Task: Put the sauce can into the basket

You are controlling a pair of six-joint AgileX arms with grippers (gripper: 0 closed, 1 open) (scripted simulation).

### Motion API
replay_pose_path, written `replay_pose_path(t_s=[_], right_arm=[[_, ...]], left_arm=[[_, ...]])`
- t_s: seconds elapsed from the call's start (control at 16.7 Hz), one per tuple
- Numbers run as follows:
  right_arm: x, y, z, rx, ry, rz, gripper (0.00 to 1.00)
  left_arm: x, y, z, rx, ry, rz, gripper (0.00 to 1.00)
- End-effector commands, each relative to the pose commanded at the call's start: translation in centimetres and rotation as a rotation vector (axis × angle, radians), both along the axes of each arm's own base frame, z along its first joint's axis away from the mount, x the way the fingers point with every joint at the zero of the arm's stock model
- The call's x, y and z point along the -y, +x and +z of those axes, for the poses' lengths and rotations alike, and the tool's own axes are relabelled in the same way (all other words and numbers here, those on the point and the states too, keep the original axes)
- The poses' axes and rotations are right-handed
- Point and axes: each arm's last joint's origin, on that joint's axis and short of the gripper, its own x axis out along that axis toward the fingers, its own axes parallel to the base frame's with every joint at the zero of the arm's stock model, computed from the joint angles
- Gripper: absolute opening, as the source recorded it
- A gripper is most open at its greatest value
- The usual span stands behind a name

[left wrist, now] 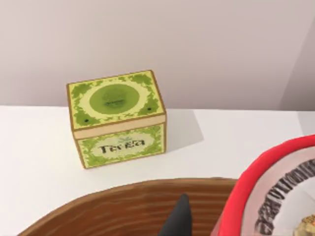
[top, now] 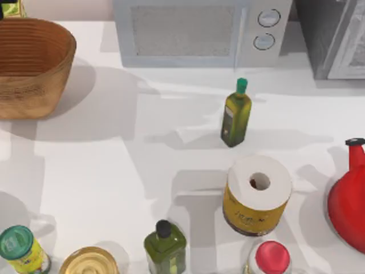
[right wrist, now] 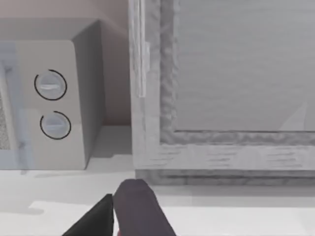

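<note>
Left gripper (left wrist: 181,221): I see its dark tip over the basket (left wrist: 118,209), at the wicker rim. I cannot tell whether it is clenched or released.
Sauce can (left wrist: 273,194): close under the left wrist camera, just beside the left gripper and overlapping the basket wall. It has a red band with a pale label below.
Sauce can lettering: dark print runs along the label. I cannot read it.
Tea box (left wrist: 117,118): green and cream, marked "Tea" on its front. It stands on the worktop (top: 114,171) beyond the basket, against the wall.
Basket, top view: at the worktop's far left corner (top: 28,94).
Right gripper (right wrist: 114,216): clenched on nothing, jaws together. It is low over the worktop, facing the grey cabinet, with the microwave (right wrist: 54,103) and its two dials off to the left.
</note>
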Motion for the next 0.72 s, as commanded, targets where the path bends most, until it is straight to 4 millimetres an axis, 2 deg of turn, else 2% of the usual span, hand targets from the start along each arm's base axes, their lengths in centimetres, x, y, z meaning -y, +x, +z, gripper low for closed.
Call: replay_pose_path(t_s=[0.54,0.72], right_arm=[[0.0,0.0,0.0,0.0,0.0,0.0,1.0],[0.0,0.0,0.0,0.0,0.0,0.0,1.0]], left_arm=[[0.0,0.0,0.0,0.0,0.0,0.0,0.98],[0.0,0.0,0.0,0.0,0.0,0.0,1.0]])
